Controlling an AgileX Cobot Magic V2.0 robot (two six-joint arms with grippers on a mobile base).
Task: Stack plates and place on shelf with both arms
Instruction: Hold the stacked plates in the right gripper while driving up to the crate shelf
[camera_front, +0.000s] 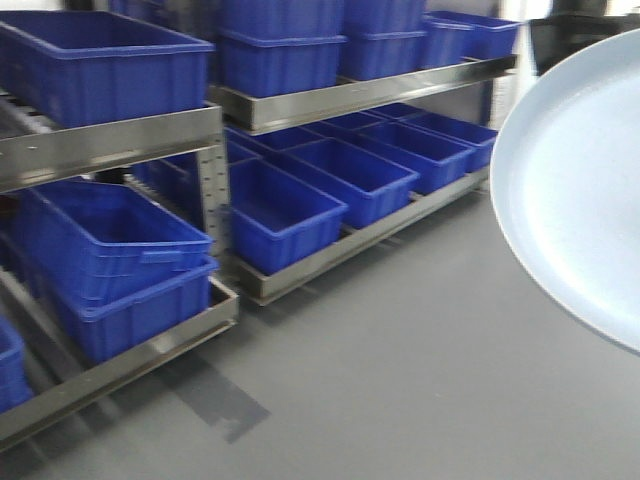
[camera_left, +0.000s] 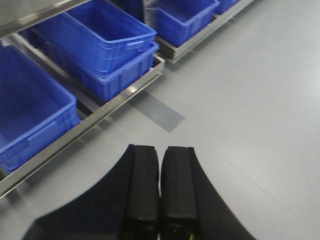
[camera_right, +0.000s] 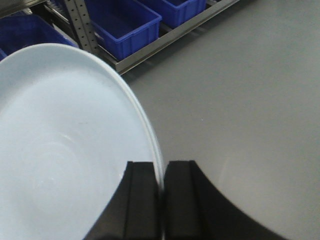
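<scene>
Pinching smooth pale blue-white plate (camera_right: 65, 150) by rim: right fingers (camera_right: 142, 200); left fingers (camera_left: 142, 190) pressed together, empty. Grip shows in wrist view; front view only plate, 3 o'clock.

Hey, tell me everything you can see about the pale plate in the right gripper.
The plate is large, round and shallow, very pale blue-white, smooth, unpatterned and slightly glossy, with a low upturned rim. The rim shows a doubled line, so it may be two plates stacked; I cannot tell. The right gripper pinches its rim between both fingers, and nothing else touches it. It hangs tilted in the air above the grey floor, cropped at the right edge of the front view.
</scene>
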